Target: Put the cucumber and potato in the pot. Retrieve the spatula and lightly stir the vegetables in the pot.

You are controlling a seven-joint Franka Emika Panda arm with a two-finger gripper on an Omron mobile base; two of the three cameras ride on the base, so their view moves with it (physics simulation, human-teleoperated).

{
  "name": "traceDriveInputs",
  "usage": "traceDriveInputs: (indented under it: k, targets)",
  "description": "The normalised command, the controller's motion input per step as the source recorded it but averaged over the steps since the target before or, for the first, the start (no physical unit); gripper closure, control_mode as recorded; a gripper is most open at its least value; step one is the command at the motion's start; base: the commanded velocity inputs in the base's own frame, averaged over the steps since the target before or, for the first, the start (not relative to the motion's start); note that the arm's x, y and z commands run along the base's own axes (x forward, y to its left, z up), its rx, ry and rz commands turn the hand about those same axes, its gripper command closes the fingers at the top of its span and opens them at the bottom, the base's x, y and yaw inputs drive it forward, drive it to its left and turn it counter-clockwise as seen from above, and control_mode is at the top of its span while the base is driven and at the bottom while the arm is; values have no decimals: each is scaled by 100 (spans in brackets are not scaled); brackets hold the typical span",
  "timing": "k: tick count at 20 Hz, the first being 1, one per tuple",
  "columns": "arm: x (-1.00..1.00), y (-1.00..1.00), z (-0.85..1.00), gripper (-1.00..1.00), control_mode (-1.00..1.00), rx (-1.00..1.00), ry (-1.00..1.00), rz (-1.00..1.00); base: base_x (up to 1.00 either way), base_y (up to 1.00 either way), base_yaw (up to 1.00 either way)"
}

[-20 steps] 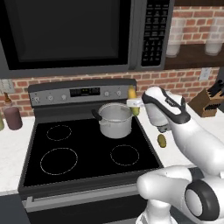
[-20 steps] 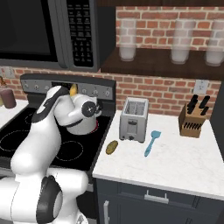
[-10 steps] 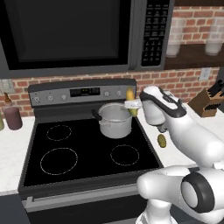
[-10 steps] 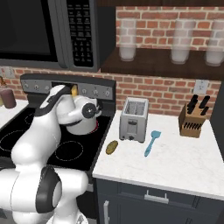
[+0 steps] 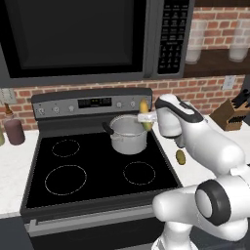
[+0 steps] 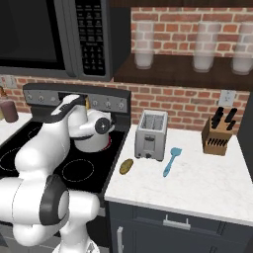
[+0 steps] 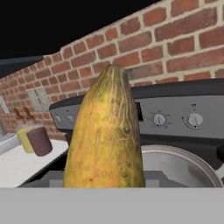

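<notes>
My gripper (image 5: 146, 117) is shut on a yellow-green cucumber (image 5: 144, 113), held upright just over the right rim of the steel pot (image 5: 128, 135) on the stove's back burner. In the hand view the cucumber (image 7: 107, 135) stands close in front, and the pot's rim (image 7: 183, 158) curves behind it at lower right. The potato (image 5: 180, 156) lies on the white counter right of the stove, and it also shows in the right base view, potato (image 6: 126, 166). The blue spatula (image 6: 170, 160) rests on the counter right of the toaster, far from my hand.
A silver toaster (image 6: 151, 135) stands on the counter between the stove and the spatula. A knife block (image 6: 217, 136) sits at the back right. Two bottles (image 5: 13, 131) stand left of the stove. The microwave (image 5: 73, 39) hangs over the burners.
My hand has carried the cucumber a little to the left, closer over the pot. The potato and the spatula have not moved.
</notes>
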Motion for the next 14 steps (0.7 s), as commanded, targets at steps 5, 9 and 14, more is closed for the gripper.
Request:
traceDriveInputs:
  k: [5,9,14]
  targets:
    - [1,1,-23,100,-100,0,0,0,0,0,0]
    - [14,2,-16,100,-100,-1,0,0,0,0,0]
    - [26,0,-4,100,-100,0,0,0,0,0,0]
